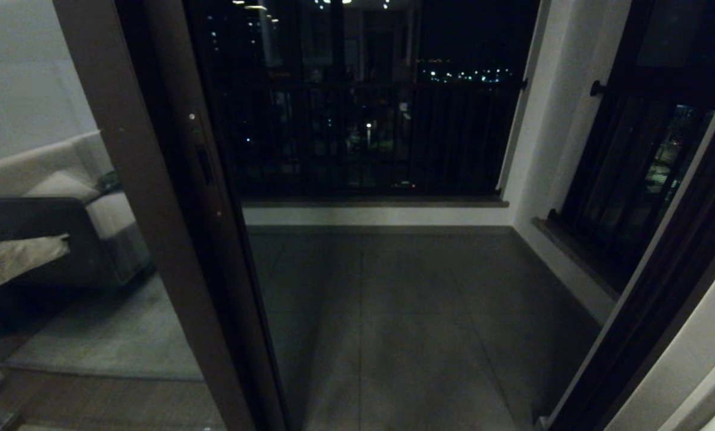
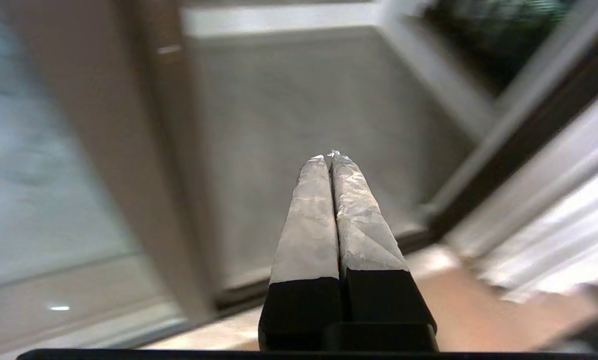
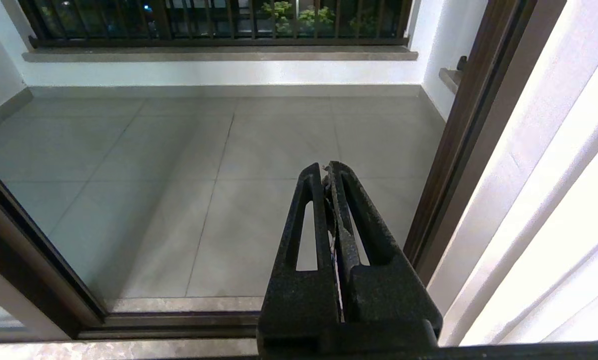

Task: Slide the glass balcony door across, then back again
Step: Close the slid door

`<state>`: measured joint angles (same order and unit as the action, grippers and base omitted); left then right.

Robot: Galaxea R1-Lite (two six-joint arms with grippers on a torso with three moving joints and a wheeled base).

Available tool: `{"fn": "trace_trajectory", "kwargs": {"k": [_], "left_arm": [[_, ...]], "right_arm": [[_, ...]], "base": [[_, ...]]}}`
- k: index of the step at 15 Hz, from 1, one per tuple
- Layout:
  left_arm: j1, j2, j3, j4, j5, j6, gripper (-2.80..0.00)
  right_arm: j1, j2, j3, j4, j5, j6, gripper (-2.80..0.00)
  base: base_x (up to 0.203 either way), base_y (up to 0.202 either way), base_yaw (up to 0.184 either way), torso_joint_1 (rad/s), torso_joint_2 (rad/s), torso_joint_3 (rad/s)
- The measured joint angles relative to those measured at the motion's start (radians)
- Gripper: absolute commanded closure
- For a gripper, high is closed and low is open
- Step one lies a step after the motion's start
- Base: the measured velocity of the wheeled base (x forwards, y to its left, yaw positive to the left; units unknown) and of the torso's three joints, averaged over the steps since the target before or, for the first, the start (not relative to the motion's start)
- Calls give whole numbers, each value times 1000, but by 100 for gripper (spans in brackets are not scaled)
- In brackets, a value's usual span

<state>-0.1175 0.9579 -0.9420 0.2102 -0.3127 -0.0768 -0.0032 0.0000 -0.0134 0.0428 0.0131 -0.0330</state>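
Brown-framed glass balcony door parked left, doorway open. Left tool pressed together, empty, seemingly short of stile; recessed handle easily missed, glass struck.

Brown door frame; grey floor tiles; black railing.

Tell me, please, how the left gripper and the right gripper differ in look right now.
The left gripper has fingers wrapped in a pale, silvery covering above a black base, while the right gripper is bare, rough black all over. The left gripper's fingers look solid; the right gripper's fingers have long slots cut through them. Both are shut, hold nothing, and point toward the balcony floor.
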Motion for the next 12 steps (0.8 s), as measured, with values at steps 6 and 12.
{"fn": "trace_trajectory", "kwargs": {"k": [6, 12], "left_arm": [[-139, 341, -344, 122, 100, -142, 0], [-197, 570, -477, 77, 340, -117, -280]], "right_arm": [[0, 0, -1, 0, 0, 0, 0], [0, 0, -1, 0, 0, 0, 0]], "base": [[0, 0, 0, 0, 0, 0], [0, 0, 0, 0, 0, 0]]}}
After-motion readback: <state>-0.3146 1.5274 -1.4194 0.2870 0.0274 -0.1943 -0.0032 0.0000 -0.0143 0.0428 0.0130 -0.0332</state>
